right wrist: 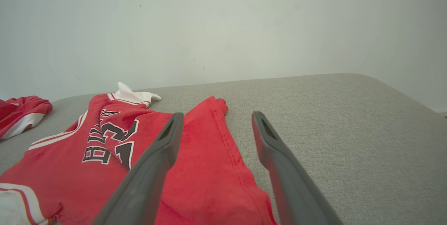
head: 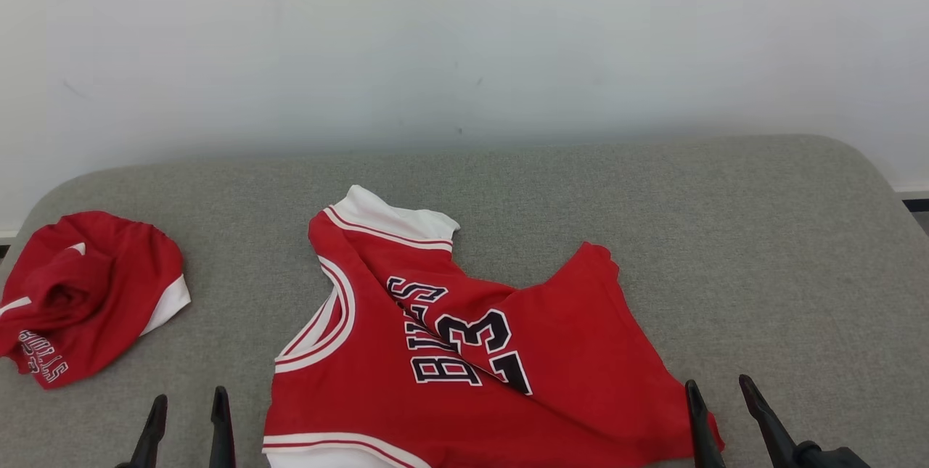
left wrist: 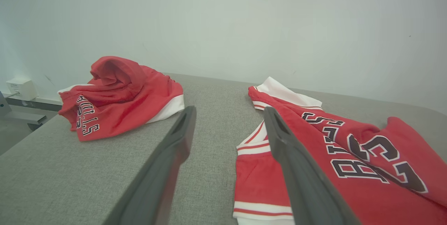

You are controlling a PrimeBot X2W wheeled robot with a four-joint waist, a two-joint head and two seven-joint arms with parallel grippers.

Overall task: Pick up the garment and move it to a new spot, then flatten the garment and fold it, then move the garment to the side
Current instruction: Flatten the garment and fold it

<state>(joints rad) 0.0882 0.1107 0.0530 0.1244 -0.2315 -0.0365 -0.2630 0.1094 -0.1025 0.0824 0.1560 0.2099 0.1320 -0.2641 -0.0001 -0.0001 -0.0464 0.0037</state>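
Lying rumpled near the front of the grey table (head: 653,192): red Bulls jersey (head: 464,352), one slanted fold across it, not flat yet. Neck hole pointing left, bottom hem right, so probably longest left to right. Hovering at its two near corners, likely ready to pinch and lift: left gripper (head: 189,395) and right gripper (head: 717,381), fingers spread apart, holding nothing. Bunched up at the far left, well apart: second red garment, probably shorts (head: 87,294).
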